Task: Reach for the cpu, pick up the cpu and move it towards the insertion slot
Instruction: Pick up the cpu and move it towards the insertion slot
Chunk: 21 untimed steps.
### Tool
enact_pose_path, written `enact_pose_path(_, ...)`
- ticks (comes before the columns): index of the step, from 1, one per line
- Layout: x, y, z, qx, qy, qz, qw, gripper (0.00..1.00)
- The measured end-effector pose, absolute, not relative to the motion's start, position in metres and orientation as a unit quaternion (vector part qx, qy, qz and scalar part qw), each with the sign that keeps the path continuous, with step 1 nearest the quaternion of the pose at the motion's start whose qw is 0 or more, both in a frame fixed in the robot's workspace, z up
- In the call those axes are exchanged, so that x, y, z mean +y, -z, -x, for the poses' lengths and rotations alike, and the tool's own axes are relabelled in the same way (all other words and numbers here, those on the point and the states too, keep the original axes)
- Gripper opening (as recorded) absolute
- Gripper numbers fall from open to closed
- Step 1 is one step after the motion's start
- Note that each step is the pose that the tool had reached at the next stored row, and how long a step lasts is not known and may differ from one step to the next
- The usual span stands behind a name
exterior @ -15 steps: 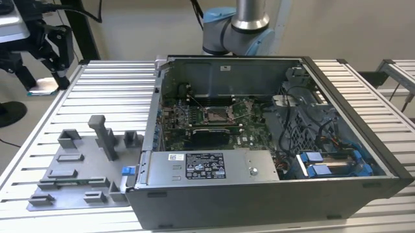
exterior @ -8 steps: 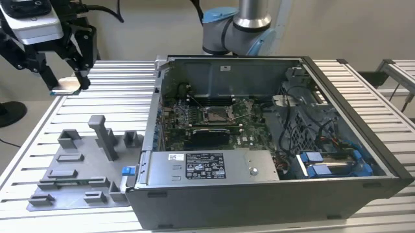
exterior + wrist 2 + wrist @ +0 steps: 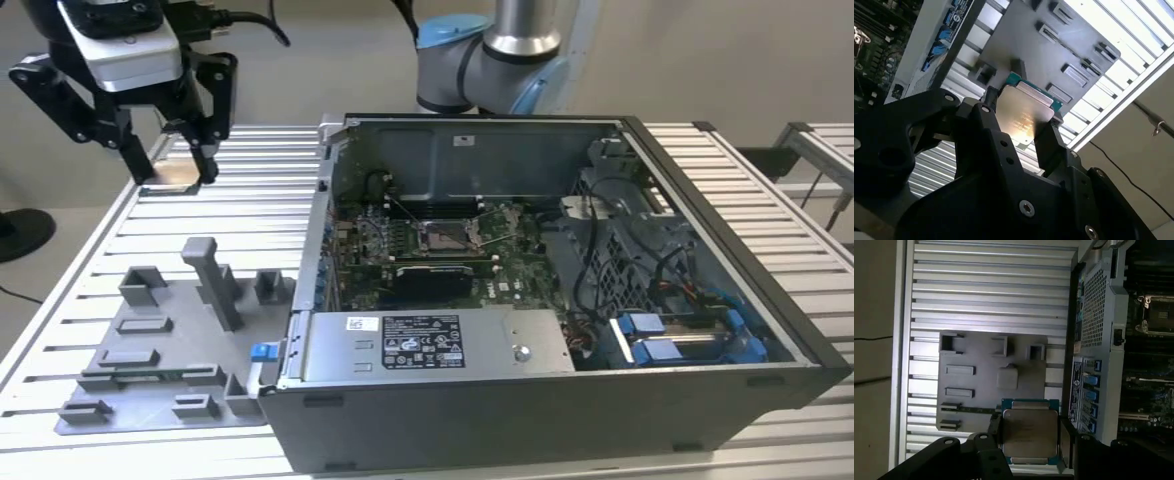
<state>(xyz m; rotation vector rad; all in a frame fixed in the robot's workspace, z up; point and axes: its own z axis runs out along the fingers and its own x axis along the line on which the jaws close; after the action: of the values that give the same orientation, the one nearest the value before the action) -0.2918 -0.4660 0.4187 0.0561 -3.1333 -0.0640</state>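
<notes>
The claw (image 3: 174,172) hangs at the exterior view's left, black fingers (image 3: 139,160) pointing down, clamped on the cpu (image 3: 1029,432); the arm (image 3: 514,40) stands upright to its right

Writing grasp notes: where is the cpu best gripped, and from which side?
Take the cpu by two opposite side edges, coming from above its flat metal top: it is a thin square plate, so only the edges offer purchase. The gripper holds it so in both wrist views.

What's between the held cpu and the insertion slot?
In the exterior view, bare table slats and the computer case's side wall separate cpu from insertion slot.
</notes>
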Motion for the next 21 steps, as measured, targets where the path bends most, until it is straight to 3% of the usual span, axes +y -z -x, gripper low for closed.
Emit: enact_pose_path(21,-0.466,-0.419,0.198,-1.0,0.02,-0.018,0.004,0.0)
